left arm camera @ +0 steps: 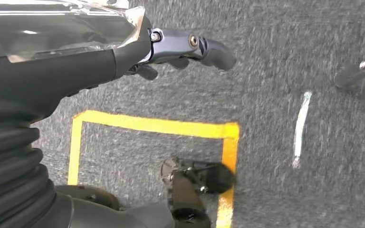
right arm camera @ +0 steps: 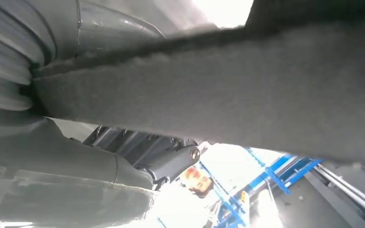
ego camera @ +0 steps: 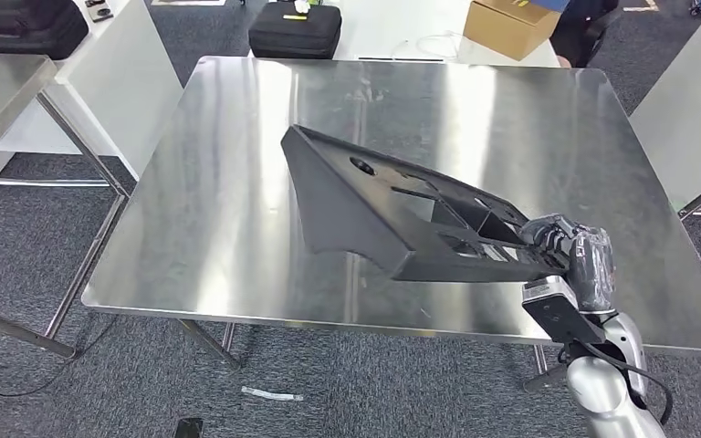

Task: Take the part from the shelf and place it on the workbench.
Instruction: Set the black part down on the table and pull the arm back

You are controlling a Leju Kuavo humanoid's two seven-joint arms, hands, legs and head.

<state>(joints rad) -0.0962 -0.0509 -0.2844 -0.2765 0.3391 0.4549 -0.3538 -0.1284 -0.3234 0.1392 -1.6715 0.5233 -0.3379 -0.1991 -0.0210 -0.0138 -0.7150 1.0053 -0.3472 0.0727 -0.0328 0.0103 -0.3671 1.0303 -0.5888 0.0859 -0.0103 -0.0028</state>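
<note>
**Black part held over the steel workbench**

Head view, left to right. A second steel table [ego camera: 0,87] stands at the far left, with a black case [ego camera: 32,26] on the white surface behind it. The workbench [ego camera: 237,210] — a reflective steel top on thin legs over grey carpet — occupies the centre. Above it lies the part [ego camera: 374,205], a long black moulded panel with several cut-outs; its broad end points toward the workbench's left side, and whether that end touches the surface cannot be told. The narrow end is gripped by the right hand [ego camera: 570,251], whose fingers wrap the panel's edge near the workbench's front right. Beyond the far edge sit another black case [ego camera: 295,30] and a cardboard box [ego camera: 509,25].

Left wrist view: the left hand [left arm camera: 180,50] hangs above carpet marked with yellow tape [left arm camera: 157,126] — its fingers extended, holding nothing.

Right wrist view: the part's grey felted underside [right arm camera: 228,90] crosses close before the camera.
</note>
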